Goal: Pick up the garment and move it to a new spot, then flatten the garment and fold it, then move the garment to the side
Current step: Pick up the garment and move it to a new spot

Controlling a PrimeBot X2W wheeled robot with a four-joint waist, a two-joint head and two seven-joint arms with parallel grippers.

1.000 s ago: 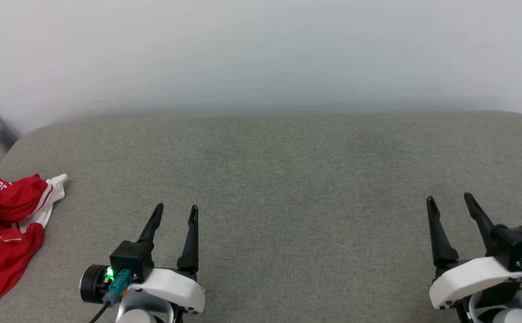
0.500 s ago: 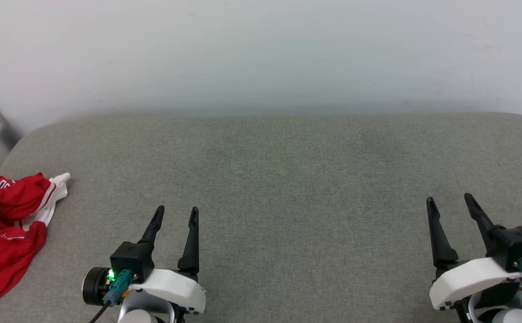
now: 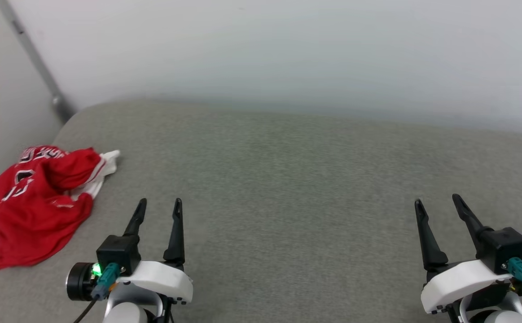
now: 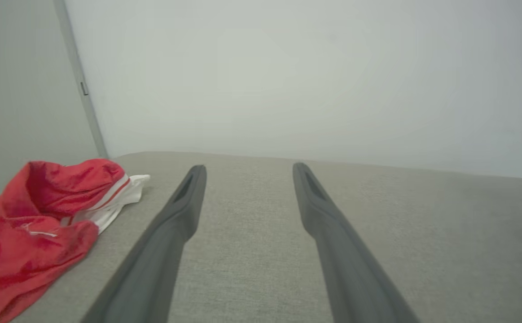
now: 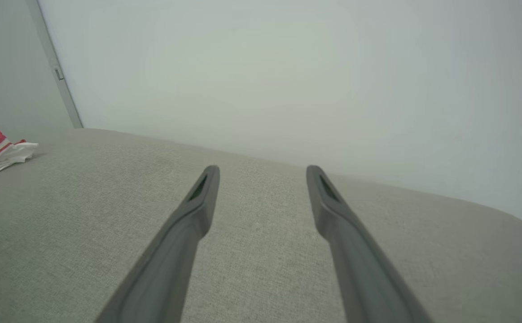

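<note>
Garment [image 3: 36,211] crumpled at far left of grey fabric surface [image 3: 287,179], by the wall corner [image 3: 41,72]. Our left tool [image 3: 160,202] near it, spread apart, empty; right tool [image 3: 436,199] well apart from it, likewise spread. We'd swing left, pinch a raised red fold, lift clear. White-edged chest lettering too creased to read.

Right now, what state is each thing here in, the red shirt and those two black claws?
garment, crumpled in a heap, unfolded, lying unheld at the left end of the grey surface.
left gripper, open, empty, apart from the garment.
right gripper, open, empty, far from the garment.
</note>
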